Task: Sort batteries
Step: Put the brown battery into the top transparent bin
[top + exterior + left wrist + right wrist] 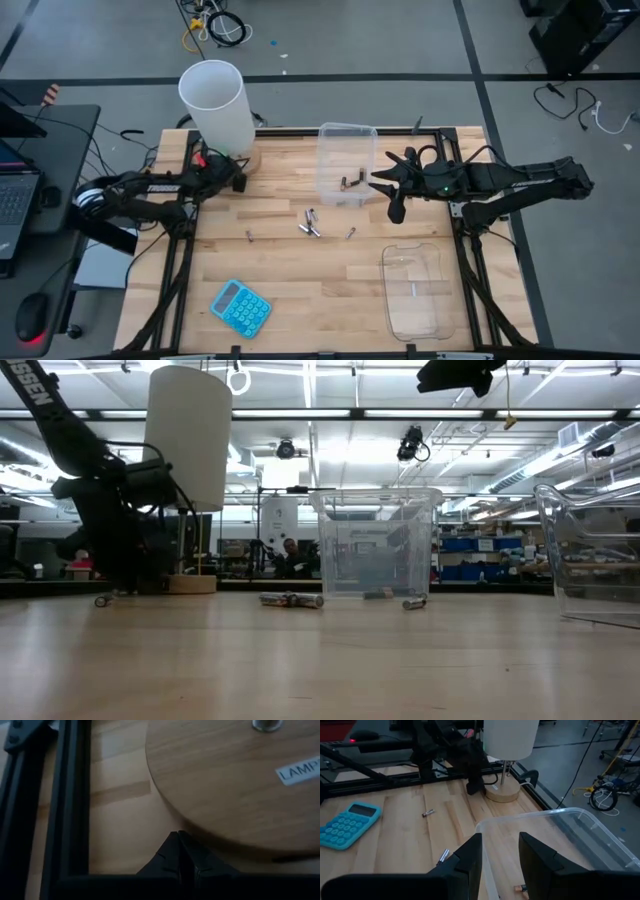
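Wooden slat table [290, 270]; cylindrical batteries [311, 225] scattered (clear tub [346, 150] near); right fingers [470, 855] spread, left fingers [172, 855] pressed together.

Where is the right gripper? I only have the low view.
Observer: The right gripper is at the rim of the back tub, open and empty.
Operator: Anything inside that tub?
Observer: At least one dark battery lies on its floor.
Operator: And the left arm?
Observer: The left gripper is shut, low beside the lamp base.
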Robot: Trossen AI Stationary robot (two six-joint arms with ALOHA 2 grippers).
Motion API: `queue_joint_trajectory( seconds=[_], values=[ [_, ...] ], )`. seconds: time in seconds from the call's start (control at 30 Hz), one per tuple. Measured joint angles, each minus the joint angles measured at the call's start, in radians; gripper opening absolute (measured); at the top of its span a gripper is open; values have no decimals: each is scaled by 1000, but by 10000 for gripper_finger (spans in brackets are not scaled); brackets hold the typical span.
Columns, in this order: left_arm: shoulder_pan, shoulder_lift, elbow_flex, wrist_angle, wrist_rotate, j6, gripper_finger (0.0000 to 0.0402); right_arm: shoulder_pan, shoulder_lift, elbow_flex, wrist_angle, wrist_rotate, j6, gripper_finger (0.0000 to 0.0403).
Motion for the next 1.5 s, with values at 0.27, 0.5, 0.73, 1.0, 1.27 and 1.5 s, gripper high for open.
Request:
queue_joint_trajectory(
  seconds=[0.27, 0.5, 0.73, 1.0, 1.27, 1.5],
  values=[
    [-2, -74, 60, -165, 30, -173, 0, 0, 0, 0, 4, 0, 0, 115],
    [-58, -74, 91, -406, 71, -401, 1, 0, 0, 0, -5, 0, -5, 115],
    [-99, -74, 91, -399, -6, -385, 8, 0, 0, 0, -5, 0, -24, 115],
    [-232, -122, 160, -414, 131, -175, 29, 11, 0, 0, -5, 0, -17, 115],
    [-464, -186, 305, -642, 236, -132, 34, 11, 0, 0, -14, -7, -16, 115],
    [-603, -172, 281, -689, 381, -216, 34, 11, 1, 0, -19, -25, -16, 115]
  ],
)
